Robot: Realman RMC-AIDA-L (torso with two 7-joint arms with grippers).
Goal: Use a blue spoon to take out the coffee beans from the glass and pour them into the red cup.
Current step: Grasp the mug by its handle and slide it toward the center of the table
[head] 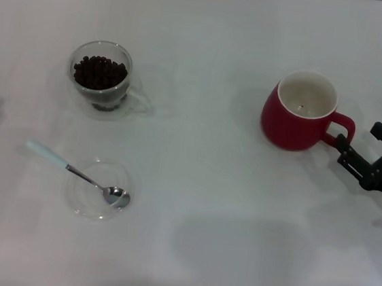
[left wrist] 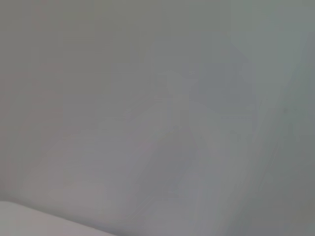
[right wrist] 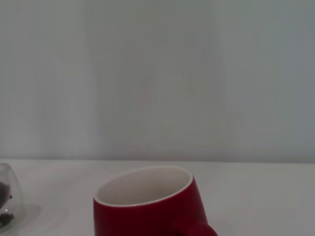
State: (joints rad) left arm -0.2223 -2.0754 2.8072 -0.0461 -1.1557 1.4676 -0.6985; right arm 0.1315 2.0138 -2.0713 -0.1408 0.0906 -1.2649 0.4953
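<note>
From the head camera I see the wide white table [head: 191, 204] filling the whole view, with everything set on it. The largest thing there is the rounded deep-red ceramic mug with a white interior, the red cup [head: 298, 112], leaning to the left on my right side with its loop handle turned toward the right edge; a tiny dark speck lies at its bottom. My right wrist camera shows the same cup [right wrist: 147, 206] close up, rim and handle root in sight.

Just beside that handle is my right gripper [head: 371, 150], a black two-fingered claw reaching in from the right edge. Its fingers stand apart and grip nothing, and one of them touches the handle.

Well apart, far left, stands the clear double-walled glass [head: 102, 79], upright, its small clear handle pointing toward the centre. It holds a heap of dark brown coffee beans [head: 100, 72].

Nearer to me on the left lies a shallow clear glass dish [head: 81, 196]. The blue spoon [head: 78, 174] rests across it, shiny metal bowl in the dish, pale blue handle jutting out over the rim toward the left.

My left gripper appears nowhere; its wrist camera gives only a blank pale surface.
</note>
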